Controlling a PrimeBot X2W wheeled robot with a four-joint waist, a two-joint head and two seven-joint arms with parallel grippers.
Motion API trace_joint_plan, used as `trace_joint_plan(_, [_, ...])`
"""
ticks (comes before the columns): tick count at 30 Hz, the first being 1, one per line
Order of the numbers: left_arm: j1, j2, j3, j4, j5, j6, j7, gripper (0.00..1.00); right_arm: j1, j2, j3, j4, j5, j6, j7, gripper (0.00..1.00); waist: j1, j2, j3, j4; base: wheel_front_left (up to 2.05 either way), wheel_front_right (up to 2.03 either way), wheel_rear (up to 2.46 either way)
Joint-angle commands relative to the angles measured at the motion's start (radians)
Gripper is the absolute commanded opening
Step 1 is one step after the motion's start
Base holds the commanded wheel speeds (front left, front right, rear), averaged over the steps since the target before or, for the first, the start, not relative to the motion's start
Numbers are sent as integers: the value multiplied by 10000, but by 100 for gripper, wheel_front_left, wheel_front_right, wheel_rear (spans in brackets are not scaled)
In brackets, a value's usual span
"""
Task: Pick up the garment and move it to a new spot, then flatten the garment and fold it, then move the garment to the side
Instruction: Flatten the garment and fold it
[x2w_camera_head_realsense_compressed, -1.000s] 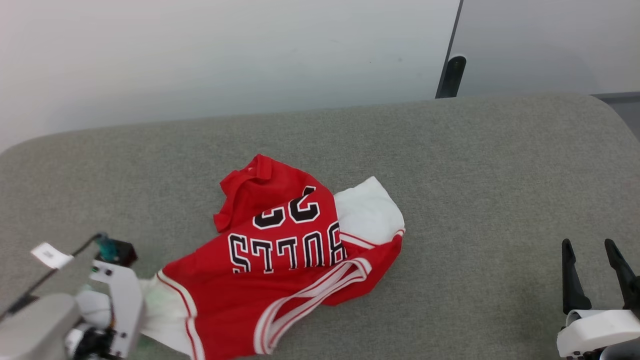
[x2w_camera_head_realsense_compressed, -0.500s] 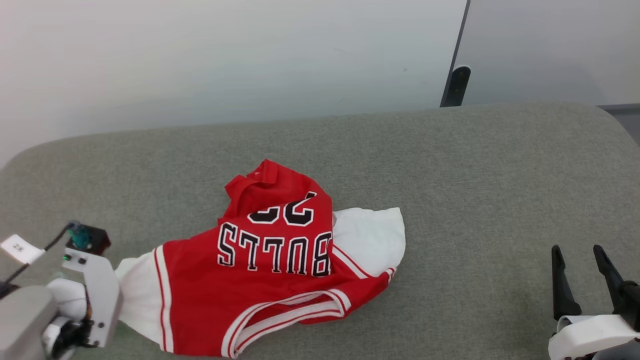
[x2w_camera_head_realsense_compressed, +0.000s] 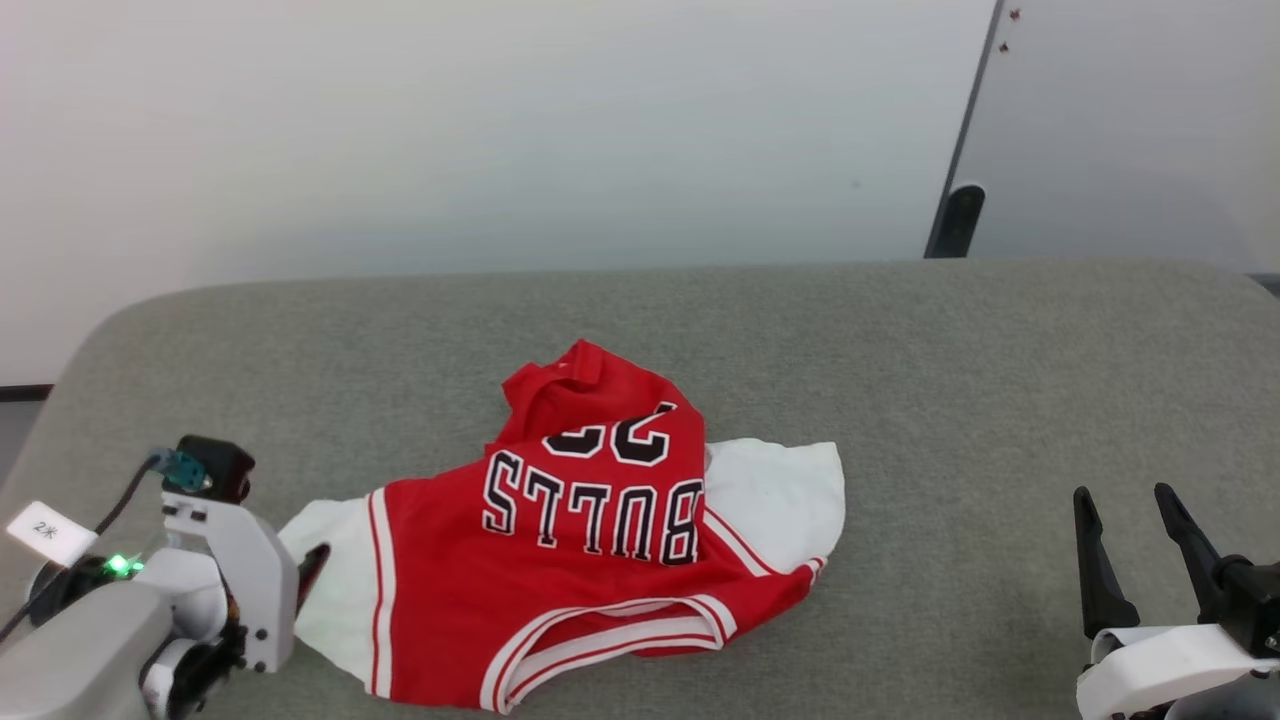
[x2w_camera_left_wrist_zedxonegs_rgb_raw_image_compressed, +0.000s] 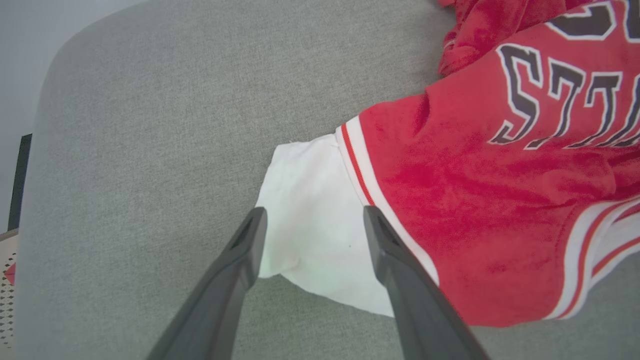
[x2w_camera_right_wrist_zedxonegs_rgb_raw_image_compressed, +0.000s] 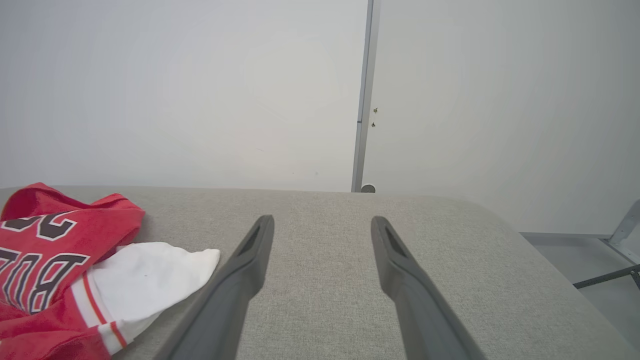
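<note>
Fabric in a grey weave covers the table (x2w_camera_head_realsense_compressed: 950, 400), which has rounded corners. The garment (x2w_camera_head_realsense_compressed: 590, 540), a red jersey shirt with white short sleeves and white-and-red striped trim, lies crumpled on it, left of the middle and closer to the near edge. Its black, white-outlined "BULLS 23" lettering (x2w_camera_head_realsense_compressed: 590, 515) reads upside down in the head view, and the number is partly folded under where the red cloth bunches up towards the far edge. One white sleeve (x2w_camera_left_wrist_zedxonegs_rgb_raw_image_compressed: 315, 190) spreads flat towards the near left corner. The other white sleeve (x2w_camera_head_realsense_compressed: 780, 490) lies on the side towards the table's middle.

The left gripper (x2w_camera_left_wrist_zedxonegs_rgb_raw_image_compressed: 314, 212) sits by the near left corner with its two long dark fingers spread wide, one on each side of the outer end of that first sleeve, gripping nothing. The tips do not touch the cloth. The right gripper (x2w_camera_head_realsense_compressed: 1122, 495) is at the near right corner, well apart from the shirt, its fingers also spread wide and empty over bare grey fabric. A pale wall (x2w_camera_head_realsense_compressed: 500, 130) stands behind the far edge.
</note>
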Motion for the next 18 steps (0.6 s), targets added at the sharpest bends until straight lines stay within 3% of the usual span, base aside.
trace_joint_plan(1, [104, -61, 58, -34, -16, 70, -153, 100, 68, -51, 32, -34, 77, 37, -30, 100, 0, 0, -158, 162, 0, 0, 0])
trace_joint_plan(8, [406, -537, 327, -179, 186, 269, -1740, 100, 172, -71, 211, 107, 163, 37, -120, 100, 0, 0, -421, 459, 0, 0, 0])
trace_joint_plan(18, [919, -1087, 501, 239, 368, 231, -3525, 100, 422, 15, 263, 261, 234, 37, -286, 100, 0, 0, -806, 767, 0, 0, 0])
